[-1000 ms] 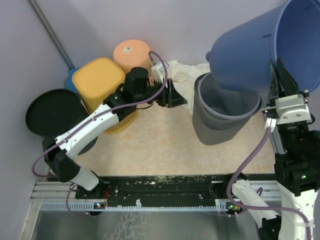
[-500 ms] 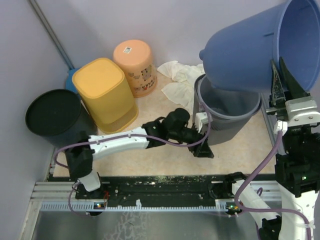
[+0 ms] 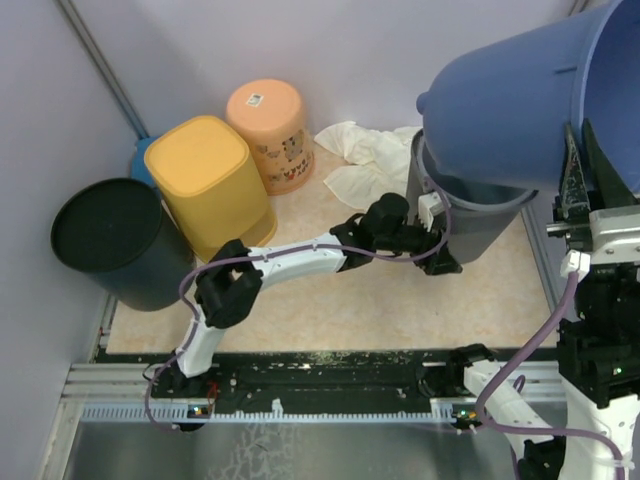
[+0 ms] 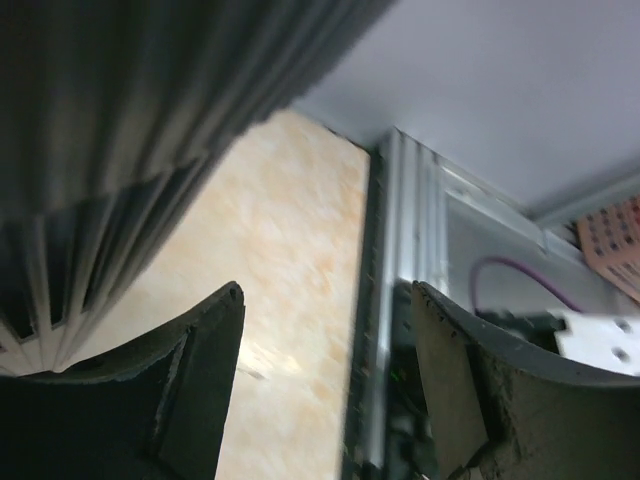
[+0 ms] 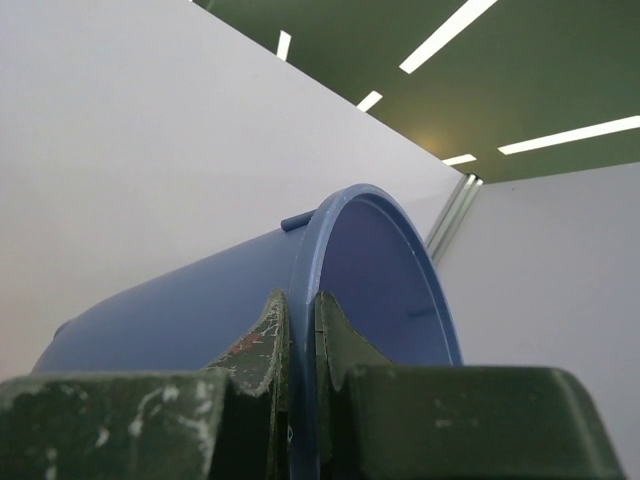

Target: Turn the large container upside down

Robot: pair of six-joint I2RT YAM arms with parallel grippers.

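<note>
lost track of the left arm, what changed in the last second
The left end effector swung from beside the orange container to the near side of the grey bin, open and empty. That bin shifted slightly right. The right end effector stays shut on the rim of the tilted blue bucket. The yellow container, black container and cloth stayed put.

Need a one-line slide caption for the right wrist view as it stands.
Tilted blue bucket gripped at its rim by the right claw, ceiling light strips above.
</note>
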